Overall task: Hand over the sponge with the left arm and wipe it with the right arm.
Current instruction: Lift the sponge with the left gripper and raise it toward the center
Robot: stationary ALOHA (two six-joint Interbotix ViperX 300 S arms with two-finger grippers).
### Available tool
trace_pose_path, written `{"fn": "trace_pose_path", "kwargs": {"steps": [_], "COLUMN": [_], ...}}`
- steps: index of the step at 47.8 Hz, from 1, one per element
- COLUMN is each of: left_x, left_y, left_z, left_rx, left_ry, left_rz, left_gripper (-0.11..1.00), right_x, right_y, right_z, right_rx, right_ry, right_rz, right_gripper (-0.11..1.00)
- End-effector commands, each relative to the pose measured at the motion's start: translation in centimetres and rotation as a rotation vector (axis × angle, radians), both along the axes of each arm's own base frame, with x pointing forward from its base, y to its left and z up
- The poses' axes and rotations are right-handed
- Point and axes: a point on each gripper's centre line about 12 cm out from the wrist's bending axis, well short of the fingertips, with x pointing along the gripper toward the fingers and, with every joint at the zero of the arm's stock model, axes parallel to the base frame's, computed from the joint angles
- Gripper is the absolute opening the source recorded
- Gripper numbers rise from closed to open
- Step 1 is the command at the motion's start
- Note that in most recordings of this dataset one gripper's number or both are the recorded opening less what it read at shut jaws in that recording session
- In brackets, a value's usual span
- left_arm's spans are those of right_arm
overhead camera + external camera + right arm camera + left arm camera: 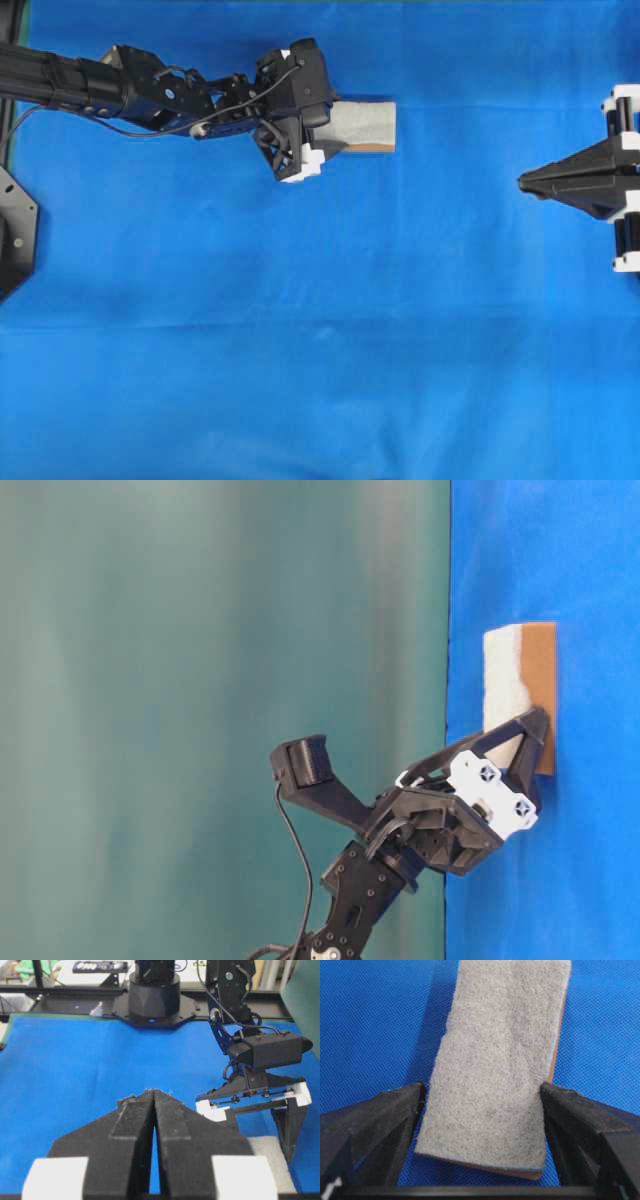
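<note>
Between the left gripper's (482,1097) spread fingers lies the fuzzy rectangular sponge (500,1060).

- Sponge (495,1065): I see a fuzzy, fibrous grey-white felt face over a smooth tan foam layer.
- Table cover (300,330): I read woven blue cloth, matt, lightly creased.
- Left gripper (482,1097): fingers (385,1115) look matt black, grainy plastic; white blocks smooth.
</note>
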Motion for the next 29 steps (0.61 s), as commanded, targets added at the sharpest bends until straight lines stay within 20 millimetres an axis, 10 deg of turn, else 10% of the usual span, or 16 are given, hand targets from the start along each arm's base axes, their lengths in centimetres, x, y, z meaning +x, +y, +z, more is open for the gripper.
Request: {"fn": "trace_pose_path", "kwargs": {"steps": [1, 7, 16, 29], "left_x": [-0.2, -0.2, -0.2, -0.7], "left_y": [0.2, 0.2, 0.2, -0.4], "left_z": [0.5, 0.5, 1.0, 5.4], "left_rx": [0.003, -0.006, -0.018, -0.031], "left_ry": [-0.011, 0.012, 0.026, -0.008], "left_rz": [0.007, 0.007, 0.011, 0.017], "left_gripper": [0.94, 0.87, 0.48, 0.48], "right_x": [0.2, 0.2, 0.3, 0.5], "right_y": [-0.2, -0.3, -0.3, -0.4], "right_z": [0.7, 0.7, 0.5, 0.1], "right_rx": [0.004, 0.002, 0.002, 0.003], "right_ry": [-0.022, -0.02, -0.015, 0.001], "right_rz": [-0.008, -0.014, -0.016, -0.019], "right_gripper": [0.02, 0.02, 0.02, 0.02]}}
